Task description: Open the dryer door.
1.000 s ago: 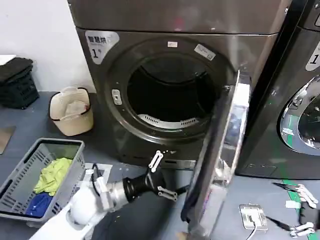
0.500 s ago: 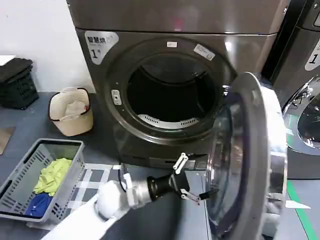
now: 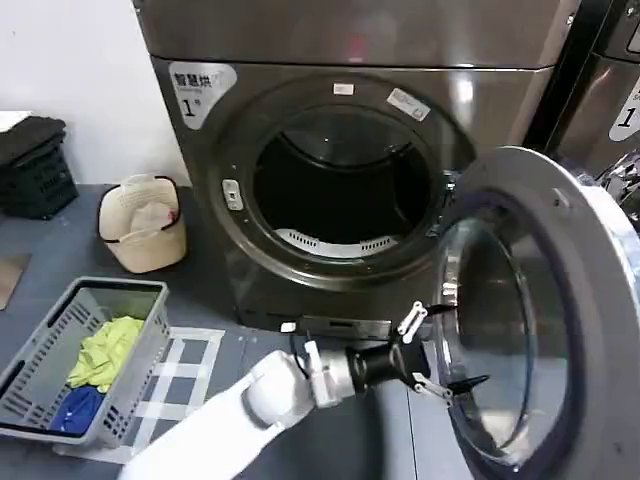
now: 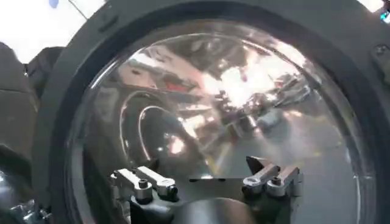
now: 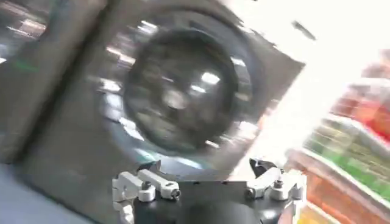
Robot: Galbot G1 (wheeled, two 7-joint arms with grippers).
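Dryer door (image 3: pixel 545 310): we see it swung wide open at the right of the drum opening (image 3: pixel 340 185), inner side facing us.
Left tool (image 3: pixel 432 352): fingers spread wide, empty, right at the door's inner glass near its lower edge.
Right tool (image 5: pixel 210 182): spread wide, holding nothing.
Basket (image 3: pixel 150 320): on the floor well left.

Bronze-grey metallic dryer (image 3: pixel 350 40), dark drum inside. The dryer door (image 3: pixel 560 250) shows a grey inner ring around dark tinted glass. Beyond the left gripper (image 3: pixel 432 352) and its white-and-black fingers (image 3: pixel 411 320): grey basket (image 3: pixel 140 340) holding yellow-green cloth (image 3: pixel 108 350) and blue cloth (image 3: pixel 75 410), and a cream bucket (image 3: pixel 145 225).
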